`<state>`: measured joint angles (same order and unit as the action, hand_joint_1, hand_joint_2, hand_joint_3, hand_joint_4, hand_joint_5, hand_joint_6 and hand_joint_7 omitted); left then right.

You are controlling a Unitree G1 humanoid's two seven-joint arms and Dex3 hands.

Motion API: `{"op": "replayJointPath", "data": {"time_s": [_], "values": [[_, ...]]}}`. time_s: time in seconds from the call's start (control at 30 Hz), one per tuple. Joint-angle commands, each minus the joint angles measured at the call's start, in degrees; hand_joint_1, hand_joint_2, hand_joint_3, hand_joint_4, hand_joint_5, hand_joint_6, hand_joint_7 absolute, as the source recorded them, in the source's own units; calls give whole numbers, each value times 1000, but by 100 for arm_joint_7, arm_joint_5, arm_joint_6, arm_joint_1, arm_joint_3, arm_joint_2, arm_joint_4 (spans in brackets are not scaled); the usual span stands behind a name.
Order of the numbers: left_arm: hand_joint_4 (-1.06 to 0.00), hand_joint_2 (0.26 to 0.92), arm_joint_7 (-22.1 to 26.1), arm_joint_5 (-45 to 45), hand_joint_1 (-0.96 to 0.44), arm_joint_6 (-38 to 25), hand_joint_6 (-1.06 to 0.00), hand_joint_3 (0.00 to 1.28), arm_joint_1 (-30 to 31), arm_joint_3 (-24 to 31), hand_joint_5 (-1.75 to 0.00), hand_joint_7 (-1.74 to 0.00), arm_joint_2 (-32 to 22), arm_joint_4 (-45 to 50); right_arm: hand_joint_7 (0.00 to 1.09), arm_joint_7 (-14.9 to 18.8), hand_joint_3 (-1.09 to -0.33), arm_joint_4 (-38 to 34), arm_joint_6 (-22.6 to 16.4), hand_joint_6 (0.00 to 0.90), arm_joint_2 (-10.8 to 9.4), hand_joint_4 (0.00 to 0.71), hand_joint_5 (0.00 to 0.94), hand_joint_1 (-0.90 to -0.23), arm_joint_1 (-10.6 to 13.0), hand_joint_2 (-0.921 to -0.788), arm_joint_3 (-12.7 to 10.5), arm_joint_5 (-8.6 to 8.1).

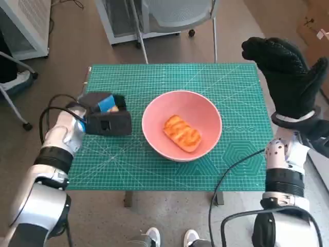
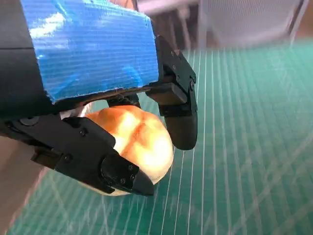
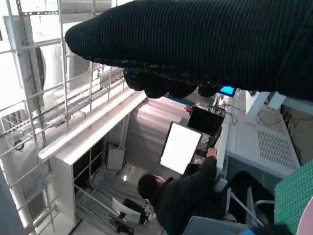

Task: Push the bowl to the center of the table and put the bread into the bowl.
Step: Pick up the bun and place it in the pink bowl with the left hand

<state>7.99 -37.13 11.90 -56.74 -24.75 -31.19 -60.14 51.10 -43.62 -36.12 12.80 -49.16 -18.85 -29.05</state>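
Two pieces of bread are in play: a round roll (image 2: 137, 142) gripped in the left hand (image 1: 103, 116), and a glazed pastry (image 1: 182, 133) already lying in the pink bowl (image 1: 203, 110). The left wrist view shows the black fingers (image 2: 178, 127) clamped around the roll from both sides, with the roll clear of the green table (image 1: 154, 170) mat. The bowl stands about at the centre of the table, so the push appears complete and the step in hand is judged to be carrying the roll into the bowl. Lift the left hand enough to clear the near rim, then travel toward the bowl's centre. Aim for the bare pink wall beside the pastry, not on top of it. Lower until the roll is inside the rim before spreading the fingers, since a round roll released high is likely to bounce or roll out. Avoid knocking the rim, which would shift the bowl off centre. The right hand (image 1: 285, 69) is raised over the table's right edge and holds nothing; whether its fingers are apart cannot be told. Beyond the table stands a chair (image 1: 175, 13).
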Motion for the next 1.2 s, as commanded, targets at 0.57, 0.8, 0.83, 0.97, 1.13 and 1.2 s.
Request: {"op": "replayJointPath", "data": {"time_s": [0.57,0.8,0.83,0.97,1.13,1.2], "values": [[-739,920,803,354,2,-693,-651,37,1044,1024,-1102,-1146,-340,5198,4,79,-701,-105,151,436,-83,327,3,-634,79,-921,5,-77],[-759,920,986,464,2,-557,-661,23,977,881,-1065,-1148,27,5645,4,115,-699,-68,164,438,-87,329,3,-635,92,-921,2,-103],[-762,920,1005,479,2,-513,-659,23,952,839,-1060,-1152,82,5630,4,120,-699,-65,165,439,-87,329,3,-636,93,-921,0,-106],[-768,920,1032,449,2,-251,-653,22,833,628,-1051,-1161,318,5426,4,142,-699,-68,155,439,-94,330,2,-637,97,-921,-13,-112],[-767,920,1056,345,1,25,-652,22,715,391,-1057,-1159,555,5157,4,144,-702,-15,130,440,-116,331,3,-637,138,-921,-12,-96],[-760,920,1037,335,1,168,-659,21,685,313,-1063,-1154,643,5011,4,144,-704,11,126,440,-115,331,2,-634,157,-921,-13,-94]]}}
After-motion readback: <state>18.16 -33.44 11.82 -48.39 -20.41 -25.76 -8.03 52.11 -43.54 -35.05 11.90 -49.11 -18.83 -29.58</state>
